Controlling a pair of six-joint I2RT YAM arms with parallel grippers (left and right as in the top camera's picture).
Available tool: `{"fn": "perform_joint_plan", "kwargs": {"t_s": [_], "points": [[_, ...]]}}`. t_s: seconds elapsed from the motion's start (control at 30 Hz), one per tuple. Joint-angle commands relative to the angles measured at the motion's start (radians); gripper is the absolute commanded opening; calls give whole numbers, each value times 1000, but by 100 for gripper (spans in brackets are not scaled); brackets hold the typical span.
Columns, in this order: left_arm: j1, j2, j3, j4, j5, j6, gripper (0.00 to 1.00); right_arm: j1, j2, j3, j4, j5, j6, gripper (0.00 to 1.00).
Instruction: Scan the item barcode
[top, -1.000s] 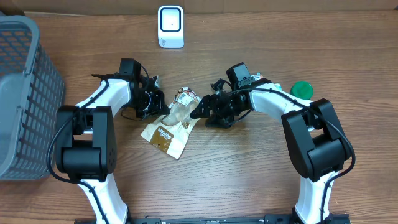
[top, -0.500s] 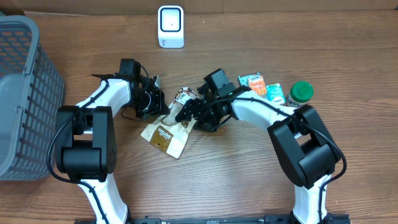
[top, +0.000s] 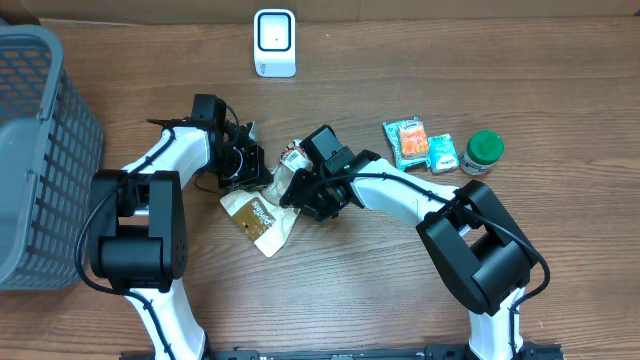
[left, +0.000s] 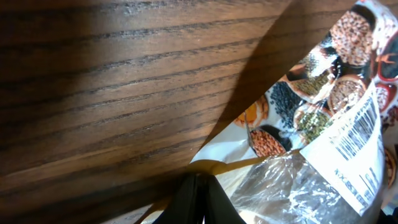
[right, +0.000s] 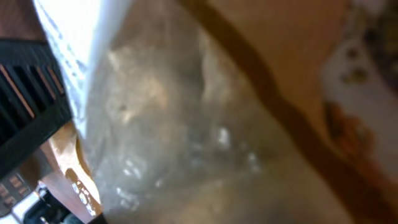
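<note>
Overhead: right claw (top: 295, 190) against pouch (top: 262, 216), gap unclear; left claw (top: 258, 172) closed.

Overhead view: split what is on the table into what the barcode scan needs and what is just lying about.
For the scan: snack pouch; white scanner; left claw and right claw, both at the pouch.
Lying about: grey basket; orange packet; teal packet; green-lidded jar.
</note>
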Motion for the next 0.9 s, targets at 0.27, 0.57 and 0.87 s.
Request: {"fn": "perform_joint_plan", "kwargs": {"t_s": [0.27, 0.57, 0.87], "points": [[-1, 27, -35, -135, -57, -6, 4, -106, 34, 11, 10, -91, -248, 38], [-1, 27, -35, -197, -21, -6, 4, -156, 34, 11, 103, -150, -265, 49], [-2, 27, -35, -179, -22, -6, 4, -151, 35, -17, 52, -152, -294, 59]]}}
